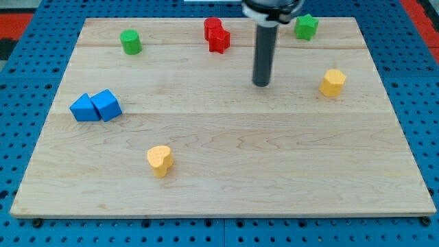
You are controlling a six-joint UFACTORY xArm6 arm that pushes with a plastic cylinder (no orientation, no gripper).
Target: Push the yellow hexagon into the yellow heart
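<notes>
Evidently no hand was fitted, only a rod whose tip [261, 84] was set on the counter [226, 178] well left of the yellow hexagon [333, 82] near the right edge, while the yellow heart [159, 160] was seen toward the bottom-left corner.

rod: dark grey, my tip [261, 84]
wooden board [226, 178]: pale tan, grain stripes
hexagon block [333, 82]: yellow, right of tip
heart block [159, 160]: yellow-orange
cube and triangle blocks [95, 107]: blue
cylinder block [130, 42]: green
star block [306, 27]: green
two top blocks [217, 34]: red
</notes>
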